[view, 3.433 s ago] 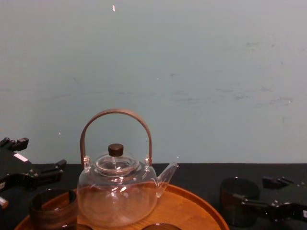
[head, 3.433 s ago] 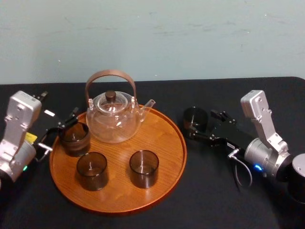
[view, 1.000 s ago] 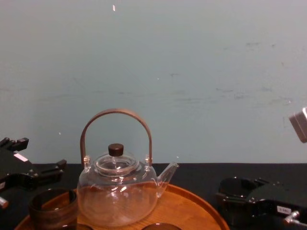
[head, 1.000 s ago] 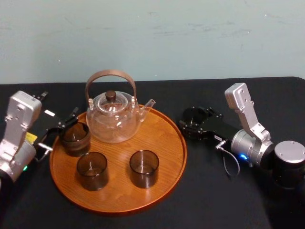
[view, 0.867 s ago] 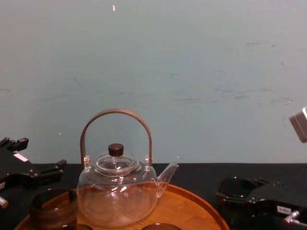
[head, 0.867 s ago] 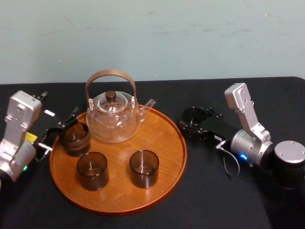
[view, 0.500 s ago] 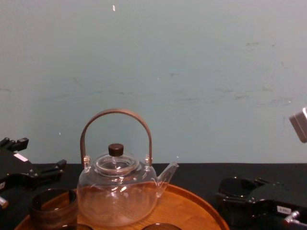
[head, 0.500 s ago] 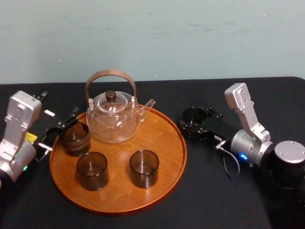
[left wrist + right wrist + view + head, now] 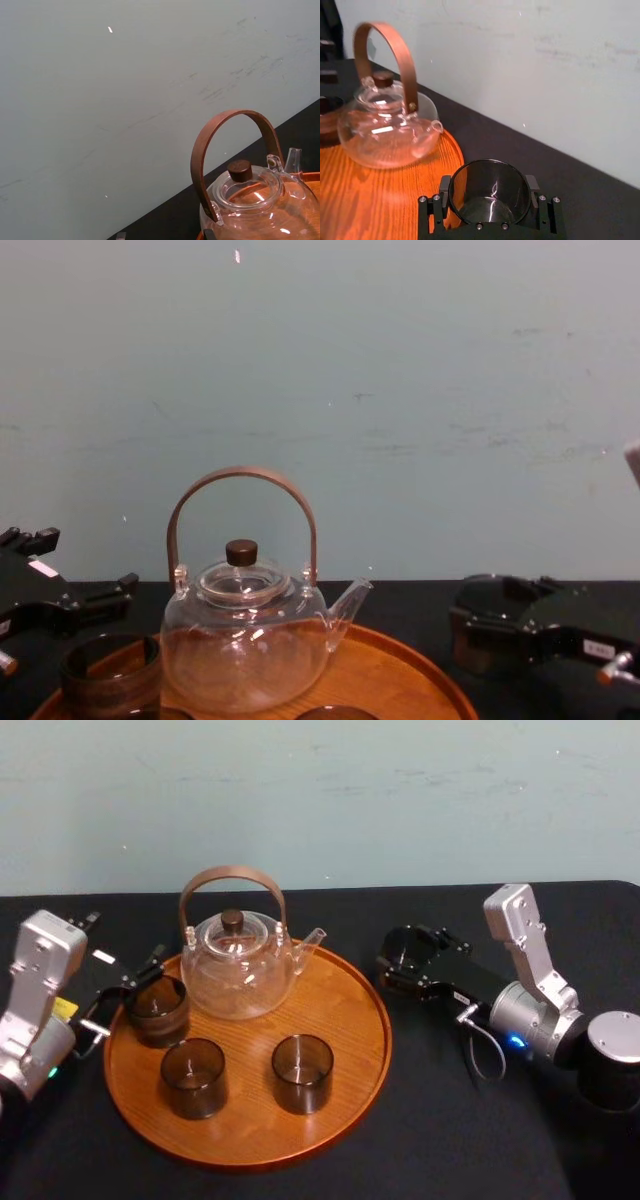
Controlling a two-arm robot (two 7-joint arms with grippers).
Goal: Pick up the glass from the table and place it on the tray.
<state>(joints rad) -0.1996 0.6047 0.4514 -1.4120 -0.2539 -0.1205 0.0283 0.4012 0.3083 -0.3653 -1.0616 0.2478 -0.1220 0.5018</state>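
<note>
A dark smoky glass is held just above the black table, to the right of the round wooden tray. My right gripper is shut on it, one finger on each side of its wall. The right wrist view looks down into the glass, clamped in the right gripper, with the tray's rim close beside it. The chest view has the glass at the lower right, off the tabletop. My left gripper rests open at the tray's left edge.
On the tray stand a clear teapot with a brown arched handle and three dark glasses. The tray's right half near the held glass is bare wood. A pale wall rises behind the table.
The right gripper closed on the glass and has lifted it a little off the table. The left arm and the things on the tray have not moved.
</note>
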